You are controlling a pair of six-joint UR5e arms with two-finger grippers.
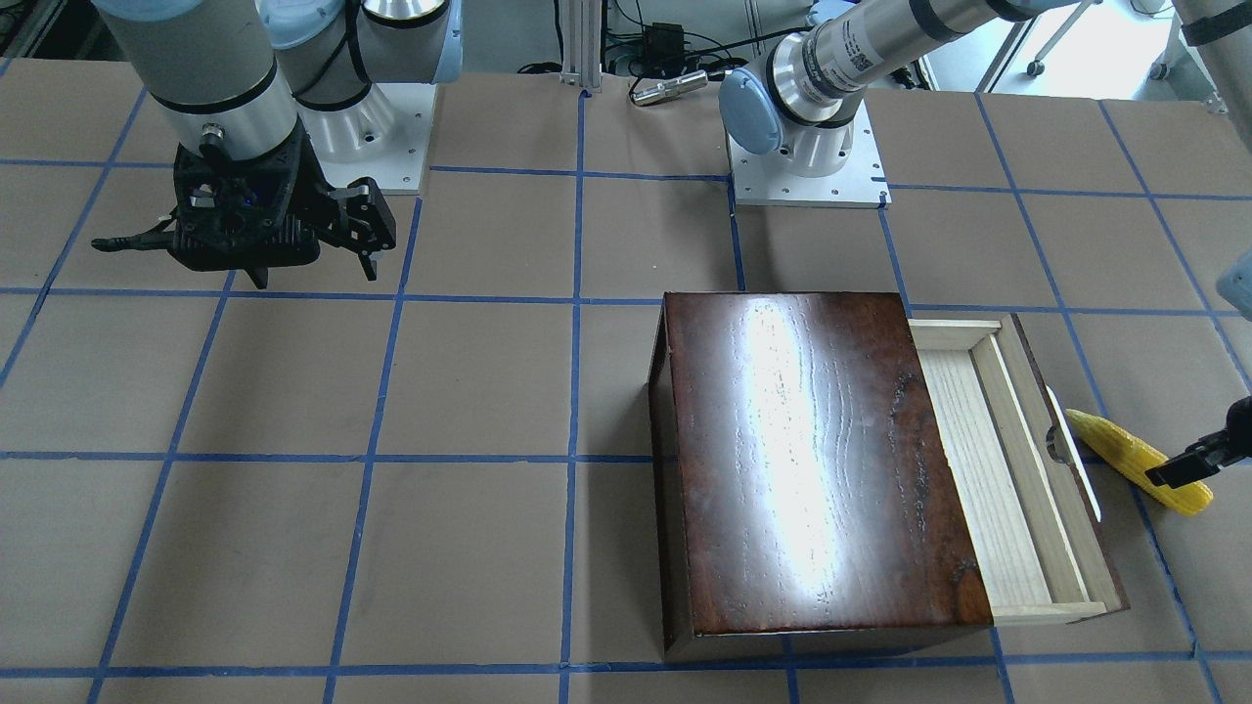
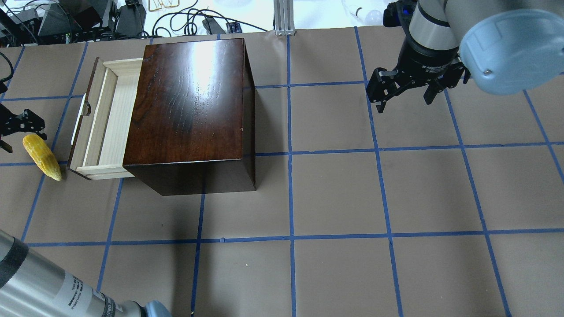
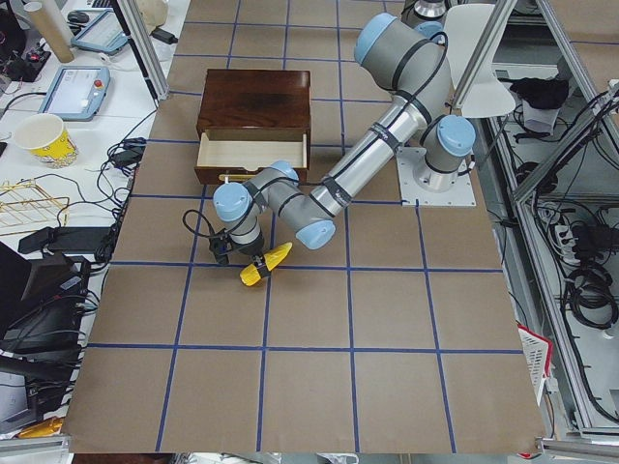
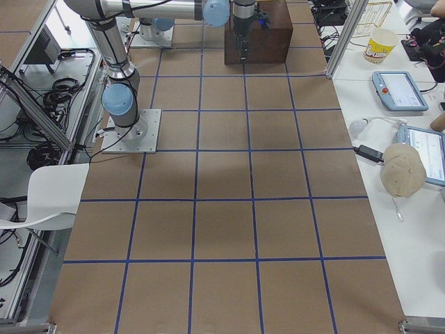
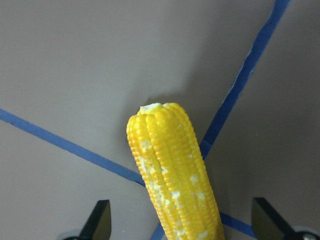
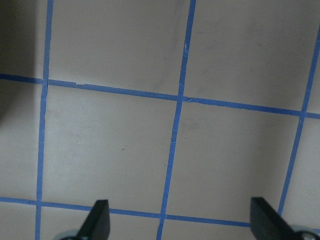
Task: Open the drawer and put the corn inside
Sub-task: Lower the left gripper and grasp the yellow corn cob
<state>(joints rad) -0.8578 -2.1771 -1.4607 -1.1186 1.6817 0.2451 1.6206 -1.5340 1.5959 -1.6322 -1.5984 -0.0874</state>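
Observation:
The dark reddish-brown box stands on the table, and its drawer is pulled partway out to the left. The pale wood tray is empty and the white handle faces outward. The yellow corn lies on the table just beyond the drawer front; it also shows in the front view. My left gripper is open and hovers above the corn's thick end, with the fingers apart. My right gripper is open and empty, hanging over the far right of the table, well away from the box.
The brown paper table carries a grid of blue tape. The left arm's forearm crosses the near left corner. Cables and equipment lie past the far edge behind the box.

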